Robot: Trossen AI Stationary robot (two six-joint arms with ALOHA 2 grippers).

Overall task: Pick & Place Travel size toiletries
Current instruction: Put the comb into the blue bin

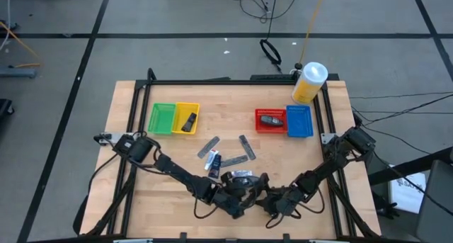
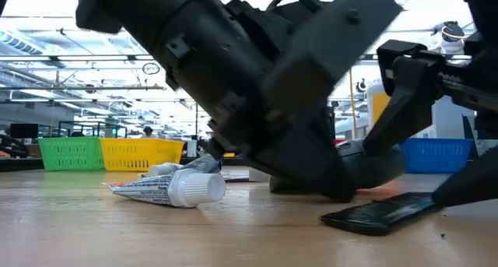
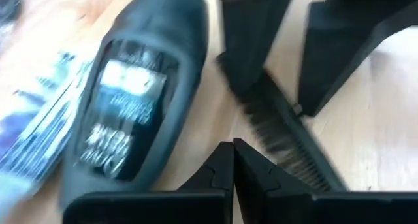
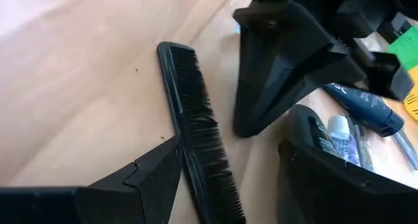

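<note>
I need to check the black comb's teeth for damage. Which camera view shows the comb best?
The right wrist view: the black comb lies flat on the table, teeth clearly visible along its length. The left wrist view shows it blurred. The low view shows only a dark edge-on strip. In the high view the arms hide it.

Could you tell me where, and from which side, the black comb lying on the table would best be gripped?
Probably at mid-length, from straight above. The comb lies flat on the table and is long and thin, so fingers closing across its narrow width, spine to teeth tips, should hold. The open right gripper straddles it; the left gripper is shut close by.
</note>
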